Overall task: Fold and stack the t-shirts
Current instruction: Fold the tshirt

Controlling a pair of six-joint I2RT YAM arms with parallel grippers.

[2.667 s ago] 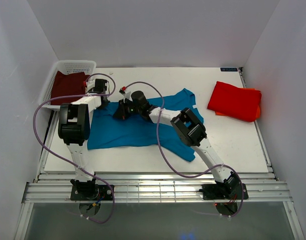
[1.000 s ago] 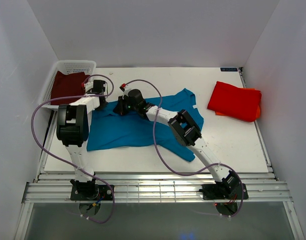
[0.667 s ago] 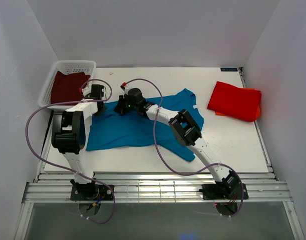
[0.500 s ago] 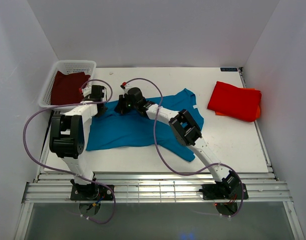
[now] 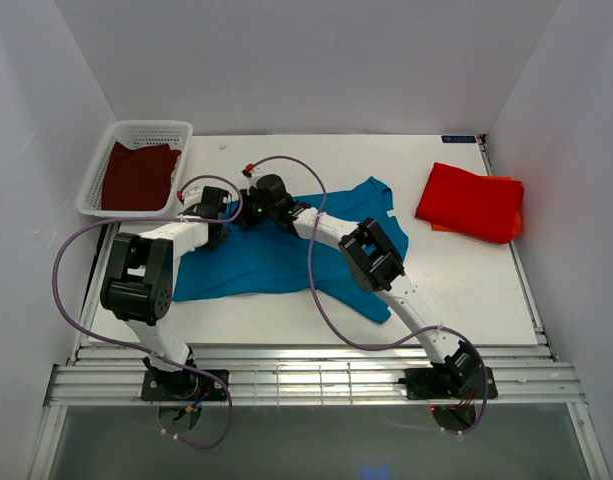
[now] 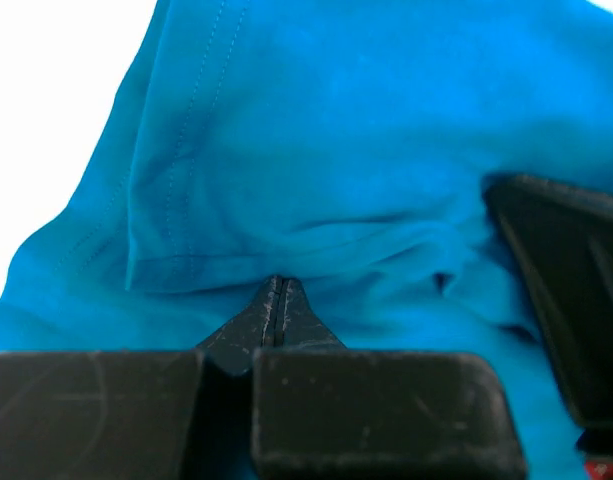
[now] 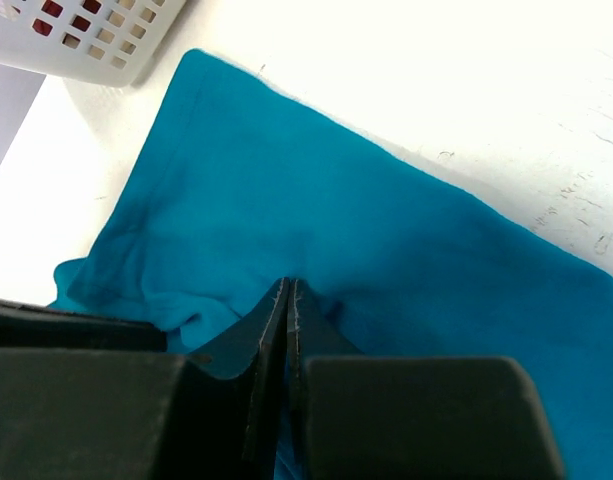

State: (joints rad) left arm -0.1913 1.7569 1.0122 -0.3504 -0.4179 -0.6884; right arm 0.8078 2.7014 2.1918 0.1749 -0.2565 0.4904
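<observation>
Teal t-shirt [image 5: 256,262] edge near basket [image 5: 154,127]

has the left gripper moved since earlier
Yes: the left gripper, pinching the teal t-shirt, slid toward the front edge of the table, away from the basket.

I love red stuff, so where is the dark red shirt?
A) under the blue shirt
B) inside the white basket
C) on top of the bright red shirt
B: the dark maroon shirt lies inside the white mesh basket, apart from the other shirts.
</observation>
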